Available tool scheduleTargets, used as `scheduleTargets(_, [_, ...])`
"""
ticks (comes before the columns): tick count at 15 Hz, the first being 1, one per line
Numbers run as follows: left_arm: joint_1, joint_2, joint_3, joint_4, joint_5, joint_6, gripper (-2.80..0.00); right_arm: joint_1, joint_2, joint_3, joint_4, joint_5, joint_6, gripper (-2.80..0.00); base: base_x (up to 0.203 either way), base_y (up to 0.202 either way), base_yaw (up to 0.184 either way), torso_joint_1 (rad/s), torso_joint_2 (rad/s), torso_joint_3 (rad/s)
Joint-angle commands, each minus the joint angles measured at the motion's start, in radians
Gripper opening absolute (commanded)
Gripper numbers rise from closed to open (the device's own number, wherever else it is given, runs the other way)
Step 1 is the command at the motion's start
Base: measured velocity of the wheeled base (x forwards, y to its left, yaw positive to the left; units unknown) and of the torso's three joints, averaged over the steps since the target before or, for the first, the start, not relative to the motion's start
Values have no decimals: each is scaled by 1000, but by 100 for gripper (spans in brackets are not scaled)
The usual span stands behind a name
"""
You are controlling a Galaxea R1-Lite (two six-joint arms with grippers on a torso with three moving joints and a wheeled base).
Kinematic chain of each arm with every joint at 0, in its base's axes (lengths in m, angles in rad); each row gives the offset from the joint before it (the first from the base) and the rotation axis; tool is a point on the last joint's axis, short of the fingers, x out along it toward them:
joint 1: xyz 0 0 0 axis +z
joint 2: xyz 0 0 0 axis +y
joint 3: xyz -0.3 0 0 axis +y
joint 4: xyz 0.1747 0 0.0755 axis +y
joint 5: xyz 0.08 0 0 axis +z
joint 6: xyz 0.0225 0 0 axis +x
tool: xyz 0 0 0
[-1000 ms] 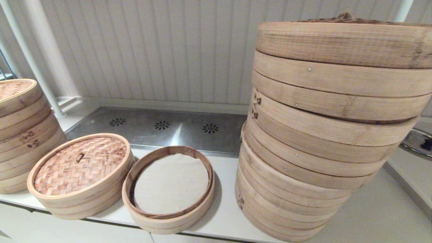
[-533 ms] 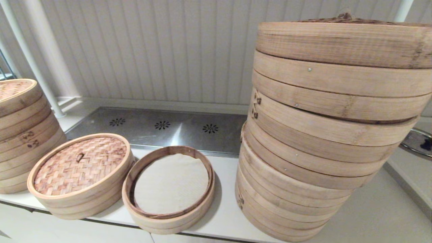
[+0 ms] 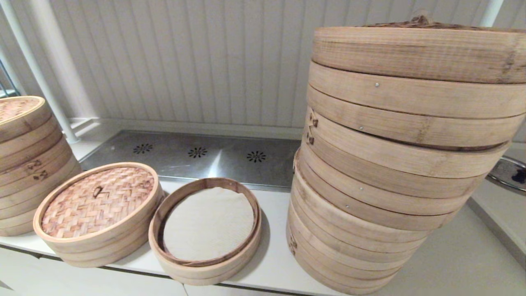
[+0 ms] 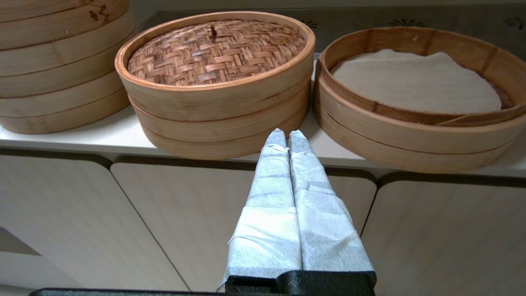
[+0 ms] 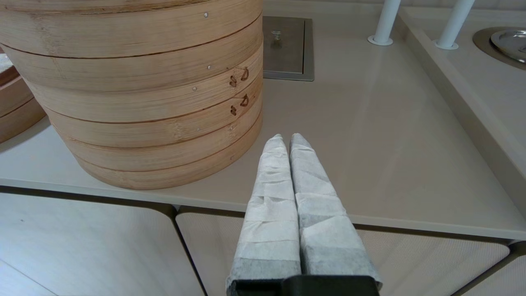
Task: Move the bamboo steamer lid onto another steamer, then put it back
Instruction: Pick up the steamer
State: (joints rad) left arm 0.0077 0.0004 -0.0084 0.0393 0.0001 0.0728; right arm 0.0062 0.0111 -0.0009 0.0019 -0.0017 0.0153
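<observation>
Pale panelled wall behind white bench (image 3: 279, 230). Left end effector (image 4: 287, 135) closed, empty, below bench edge near lidded basket. Right end effector (image 5: 287, 139) closed, idle beside huge stack (image 3: 394, 164). Bamboo steamer lid (image 3: 96, 199) sits on own basket; another steamer (image 3: 205, 230) just beside, uncovered. Judgement: either nothing begun or all done; cannot tell.

No readable text, labels, brands or numbers anywhere.

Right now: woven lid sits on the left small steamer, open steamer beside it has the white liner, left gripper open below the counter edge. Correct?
Not quite: the left gripper is shut, its wrapped fingers pressed together, as the left wrist view shows. The rest holds: the bamboo steamer lid sits on the left small steamer, and the open steamer beside it has the white liner.
</observation>
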Motion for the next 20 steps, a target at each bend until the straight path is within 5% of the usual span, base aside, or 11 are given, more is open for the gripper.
scheduleTargets(1, [1, 1, -2, 8, -1, 12, -280, 0, 0, 1, 0, 0, 0, -280, 0, 0, 0, 0, 0, 0])
scheduleTargets(5, [0, 91, -162, 38, -5, 9, -280, 0, 0, -1, 0, 0, 0, -280, 0, 0, 0, 0, 0, 0])
scheduleTargets(14, [16, 797, -614, 116, 78, -80, -280, 1, 0, -1, 0, 0, 0, -280, 0, 0, 0, 0, 0, 0])
scheduleTargets(20, [234, 1278, -776, 134, -50, -153, -280, 0, 0, 0, 0, 0, 0, -280, 0, 0, 0, 0, 0, 0])
